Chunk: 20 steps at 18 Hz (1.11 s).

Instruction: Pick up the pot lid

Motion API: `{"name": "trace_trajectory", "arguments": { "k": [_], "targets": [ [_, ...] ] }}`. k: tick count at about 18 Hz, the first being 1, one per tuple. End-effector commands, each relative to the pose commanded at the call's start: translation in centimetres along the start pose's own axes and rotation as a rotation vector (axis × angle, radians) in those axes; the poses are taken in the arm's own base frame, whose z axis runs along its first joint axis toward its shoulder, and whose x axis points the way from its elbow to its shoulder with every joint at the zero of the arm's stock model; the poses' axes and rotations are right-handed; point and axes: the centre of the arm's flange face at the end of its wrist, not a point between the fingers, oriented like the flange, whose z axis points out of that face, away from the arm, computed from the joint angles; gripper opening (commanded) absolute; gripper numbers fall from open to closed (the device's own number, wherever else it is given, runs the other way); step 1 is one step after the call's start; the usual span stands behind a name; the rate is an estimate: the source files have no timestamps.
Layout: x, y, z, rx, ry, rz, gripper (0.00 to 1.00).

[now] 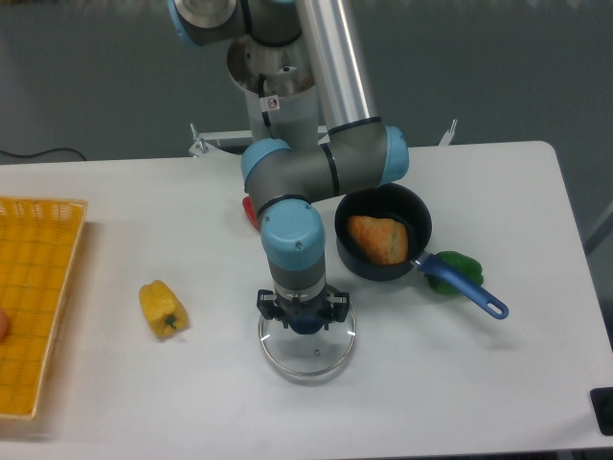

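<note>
Crate [40,259] at the left edge, yellow-orange, cut off by frame. Reddish round item [3,324] in it, only a sliver shows. Black cable [46,151] beyond the table's back edge, upper left.

Yellow pepper [163,310] lies on the white table [498,383], right of crate, well apart from the lid.

Red item [251,213] behind the arm [287,171], partly hidden, type unclear.

Pot lid [305,359] mid-table, front side of the arm: clear glass, metal rim, dark blue knob [306,327]. Gripper [306,313] comes down over it from behind, pointing at the table. Fingers still well apart, one each side of knob, looks pinched on it. Contact faces hidden by the gripper body, so exact gap not readable. Can't tell how far the lid sits off the table, if at all.

Black pan [383,200] right of the arm, farther back than the lid. Orange-brown item [378,240] inside, lumpy. Blue handle [467,287] angles toward front right. Green pepper [464,264] by the handle, partly covered by it.

Black object [601,402] at right edge, near front corner, cut off, can't identify.
</note>
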Motion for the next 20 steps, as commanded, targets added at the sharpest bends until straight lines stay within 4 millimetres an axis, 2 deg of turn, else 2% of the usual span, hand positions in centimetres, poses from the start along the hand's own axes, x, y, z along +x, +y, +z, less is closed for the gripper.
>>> {"name": "trace_trajectory", "arguments": {
  "k": [6, 12, 13, 20],
  "targets": [
    [-0.2, 0.7, -3.6, 0.003, -0.004, 0.178, 0.60],
    [-1.7, 2.0, -6.9, -0.015, 0.007, 0.376, 0.60],
    [-2.3, 2.2, -7.0, -0.015, 0.006, 0.393, 0.60],
    [-2.8, 2.4, -8.1, 0.004, -0.002, 0.394, 0.60]
  ]
}}
